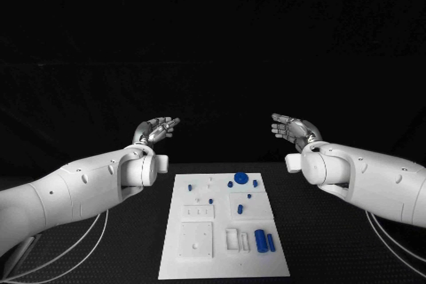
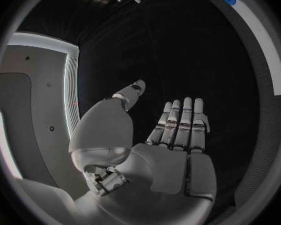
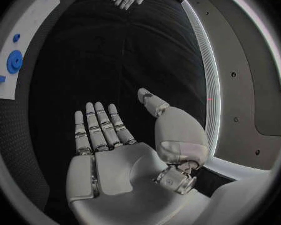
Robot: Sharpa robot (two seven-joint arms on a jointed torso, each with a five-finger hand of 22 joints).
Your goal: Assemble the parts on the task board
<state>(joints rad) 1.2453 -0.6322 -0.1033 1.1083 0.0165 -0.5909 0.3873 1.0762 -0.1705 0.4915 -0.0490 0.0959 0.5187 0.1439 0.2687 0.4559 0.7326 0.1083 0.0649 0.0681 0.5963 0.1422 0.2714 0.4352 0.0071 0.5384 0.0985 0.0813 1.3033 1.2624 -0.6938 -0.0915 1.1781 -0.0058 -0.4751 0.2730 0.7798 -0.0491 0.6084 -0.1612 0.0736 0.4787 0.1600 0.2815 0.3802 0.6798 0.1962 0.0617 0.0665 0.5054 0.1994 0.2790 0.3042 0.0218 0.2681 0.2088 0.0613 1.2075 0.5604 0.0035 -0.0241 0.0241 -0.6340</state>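
Your left hand (image 1: 154,130) hovers empty with fingers spread, far left of the task board (image 1: 200,259), whose blue parts (image 1: 261,240) lie between the arms, and your right hand (image 1: 293,129) hangs equally empty far right, so a hasty reach risks scattering them.

- I seem to be working in a robotics lab or test cell: all around me is black, with no household furniture.
- My black table (image 1: 337,235) carries one white task board (image 1: 200,268) with small blue parts (image 1: 261,240) set on it, a bench test fixture.
- Thin cables (image 1: 88,235) trail from my left arm.
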